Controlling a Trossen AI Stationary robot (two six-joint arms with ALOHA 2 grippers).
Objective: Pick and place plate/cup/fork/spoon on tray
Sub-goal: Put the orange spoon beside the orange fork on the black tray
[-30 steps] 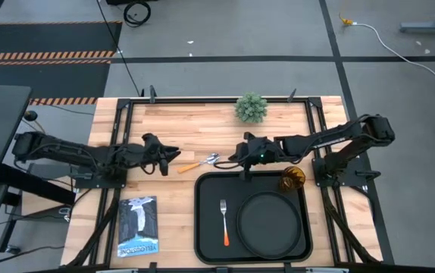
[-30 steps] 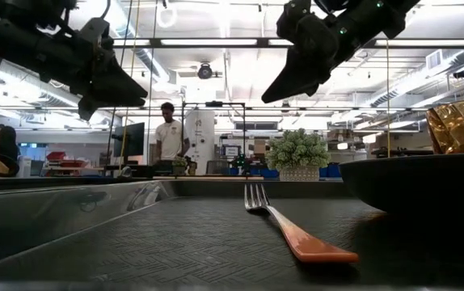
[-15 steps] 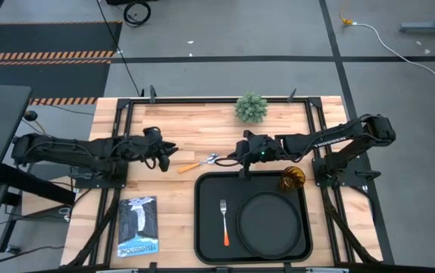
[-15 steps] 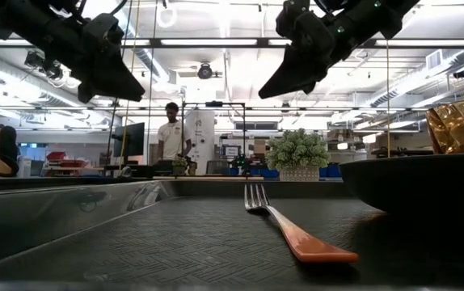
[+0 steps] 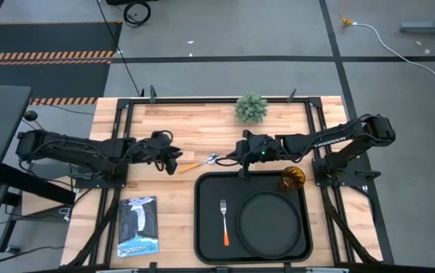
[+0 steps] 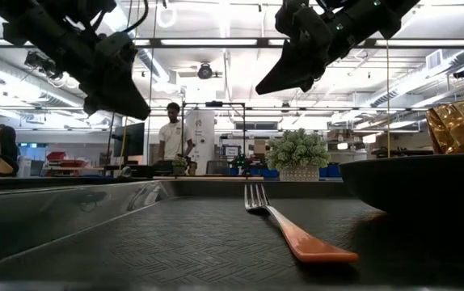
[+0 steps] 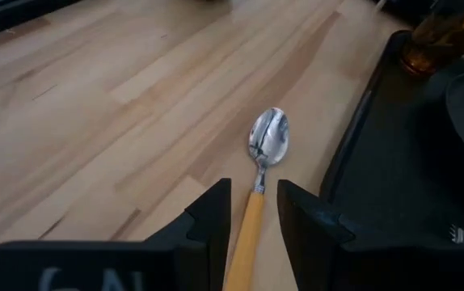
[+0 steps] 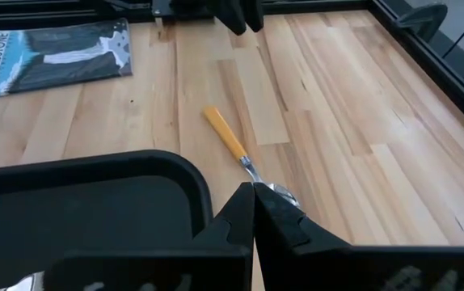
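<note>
above and short of spoon [image 7: 258,174] handle — left claw [image 7: 252,212], part open

Fork [image 5: 223,221], plate [image 5: 267,223], cup [image 5: 292,180] on tray [image 5: 204,231]; spoon [image 5: 199,162] on table [image 5: 202,125].

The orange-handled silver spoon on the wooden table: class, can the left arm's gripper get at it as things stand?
Probably yes. The left gripper is part open, its fingers above the table and aimed toward the orange-handled silver spoon, with the black tray's edge close beside it.
</note>
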